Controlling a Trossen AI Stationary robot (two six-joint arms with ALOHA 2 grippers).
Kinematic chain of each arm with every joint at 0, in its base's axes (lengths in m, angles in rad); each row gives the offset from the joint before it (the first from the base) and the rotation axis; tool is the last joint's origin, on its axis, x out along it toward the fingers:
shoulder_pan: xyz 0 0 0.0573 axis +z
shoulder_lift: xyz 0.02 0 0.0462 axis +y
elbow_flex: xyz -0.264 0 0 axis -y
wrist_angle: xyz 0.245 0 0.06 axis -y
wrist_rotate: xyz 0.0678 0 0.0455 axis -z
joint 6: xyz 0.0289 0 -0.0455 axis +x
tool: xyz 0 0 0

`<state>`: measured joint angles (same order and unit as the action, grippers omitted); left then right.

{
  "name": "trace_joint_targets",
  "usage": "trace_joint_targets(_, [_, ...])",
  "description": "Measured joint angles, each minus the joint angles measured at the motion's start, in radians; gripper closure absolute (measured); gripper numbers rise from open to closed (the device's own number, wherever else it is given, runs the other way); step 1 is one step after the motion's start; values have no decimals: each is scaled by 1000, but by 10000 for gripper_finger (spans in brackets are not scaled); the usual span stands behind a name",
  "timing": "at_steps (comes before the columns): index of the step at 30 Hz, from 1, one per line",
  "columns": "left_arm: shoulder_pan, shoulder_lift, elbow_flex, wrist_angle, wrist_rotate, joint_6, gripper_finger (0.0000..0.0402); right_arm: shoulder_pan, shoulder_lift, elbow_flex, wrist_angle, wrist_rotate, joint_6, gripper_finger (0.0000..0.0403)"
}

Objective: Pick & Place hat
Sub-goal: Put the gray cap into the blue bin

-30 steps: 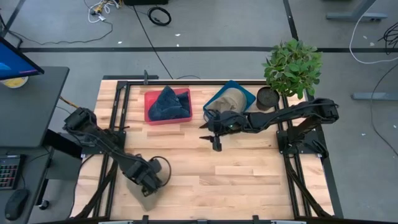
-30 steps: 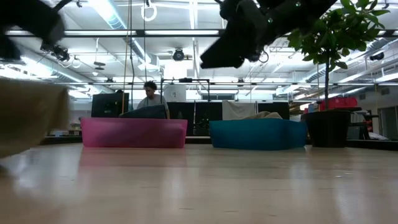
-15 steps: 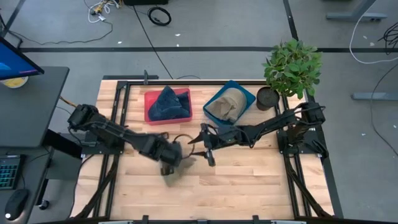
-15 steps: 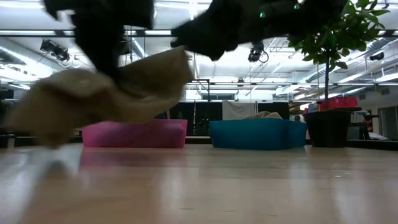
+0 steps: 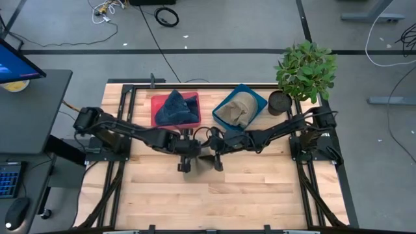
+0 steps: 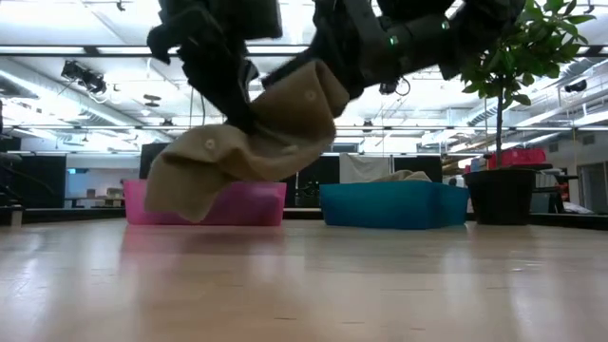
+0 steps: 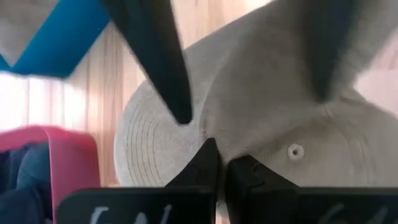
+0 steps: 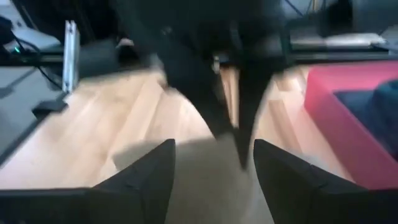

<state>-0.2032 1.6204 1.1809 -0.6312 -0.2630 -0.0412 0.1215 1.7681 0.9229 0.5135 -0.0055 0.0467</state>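
Note:
A tan cloth hat (image 6: 252, 147) hangs in the air over the middle of the table, between my two grippers. My left gripper (image 5: 184, 162) comes in from the table's left and is shut on the hat (image 7: 267, 124). My right gripper (image 5: 213, 159) comes in from the right and is open. Its two fingers (image 7: 155, 56) stand on either side of the hat's crown. In the right wrist view the hat (image 8: 211, 180) lies between my own fingers, with the left gripper's fingers just beyond. My left gripper pinches a fold of the hat's crown (image 7: 249, 146) between its two shut fingers, beside the stitched brim (image 7: 149, 143). It comes from above, pointing down. The hat (image 6: 190, 185) is lifted clear of the table and droops slack below the fingers. My right gripper's open fingers stand around the upper part of the hat (image 6: 313, 95). I cannot tell whether they touch the cloth.
Near the table's far edge stand a pink bin (image 5: 158, 120) holding a dark blue cloth and a blue bin (image 5: 257, 97) holding another tan hat. A potted plant (image 5: 305, 68) stands at the far right corner. Bare wood lies toward the near edge.
My left gripper has carried the hat from the table's near left corner up and toward the middle, so the hat now hangs clear. My right gripper has moved from beside the blue bin toward the table's left and near side, meeting the hat.

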Motion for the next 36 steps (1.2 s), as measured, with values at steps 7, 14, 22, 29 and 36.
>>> trace_joint_targets(7, [30, 29, 0, 11, -2, -51, 391, -2, -16, 54, -50, -3, -19, 181])
trace_joint_targets(14, [39, 31, -1, 90, -7, -24, 390, -4, -8, 68, -244, 162, -30, 181])
trace_joint_targets(22, [44, 31, -1, 125, -8, 9, 390, -6, -7, 67, -353, 217, -29, 187])
trace_joint_targets(29, [43, 31, -1, 131, -7, 9, 390, -9, -7, 67, -375, 216, -32, 290])
trace_joint_targets(36, [70, 31, -1, 126, -8, 5, 366, -6, -6, 66, -392, 216, -20, 381])
